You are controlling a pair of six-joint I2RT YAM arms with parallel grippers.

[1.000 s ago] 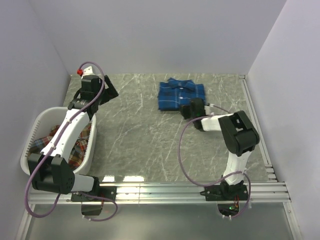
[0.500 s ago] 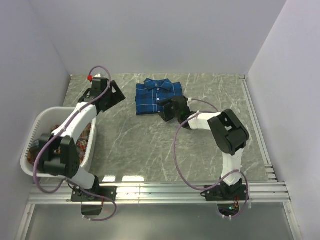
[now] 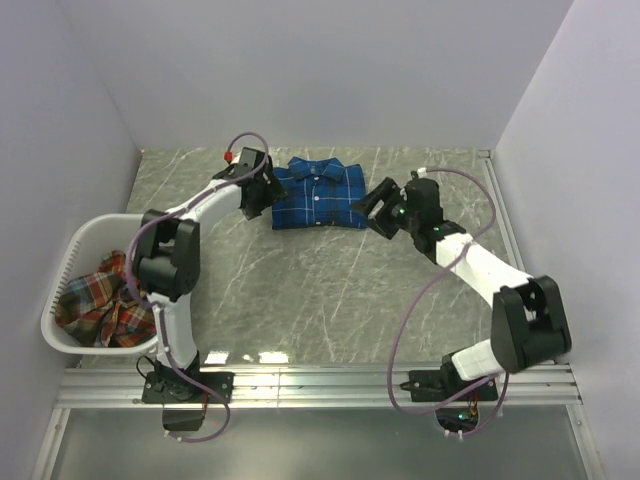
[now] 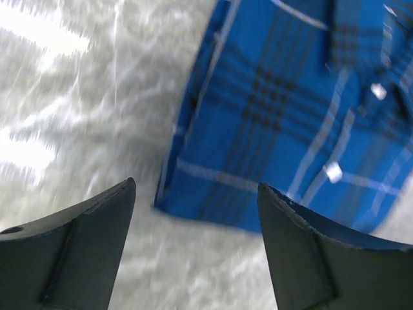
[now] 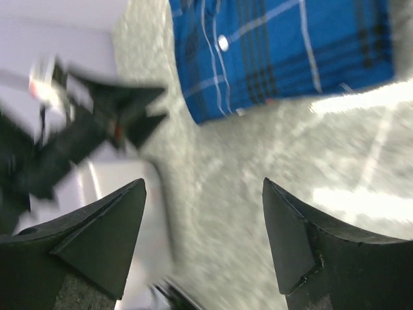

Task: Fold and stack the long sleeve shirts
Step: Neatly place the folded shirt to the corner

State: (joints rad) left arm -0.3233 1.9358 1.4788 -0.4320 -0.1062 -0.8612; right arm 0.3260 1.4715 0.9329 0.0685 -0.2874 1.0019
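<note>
The royal blue plaid long sleeve shirt (image 3: pixel 318 195) lies folded flat at the back middle of the table, collar toward the wall. My left gripper (image 3: pixel 262 195) hovers at its left edge, open, with the shirt's (image 4: pixel 277 110) near corner showing between its fingers (image 4: pixel 197 187) and nothing held. On the shirt's right side my right gripper (image 3: pixel 378 212) stands open, just off the cloth, over bare table (image 5: pixel 204 182). In the right wrist view the shirt (image 5: pixel 284 51) lies ahead. A red-orange plaid shirt (image 3: pixel 100 305) lies crumpled in the basket.
The white laundry basket (image 3: pixel 95 222) sits at the left near edge, beside the left arm's base. Grey walls close the table on the left, back and right. A metal rail (image 3: pixel 380 375) runs along the near edge.
The blue shirt slid left with my right gripper, which then let go, opened and drew back right. My left arm swung from above the basket to the shirt's left edge.
</note>
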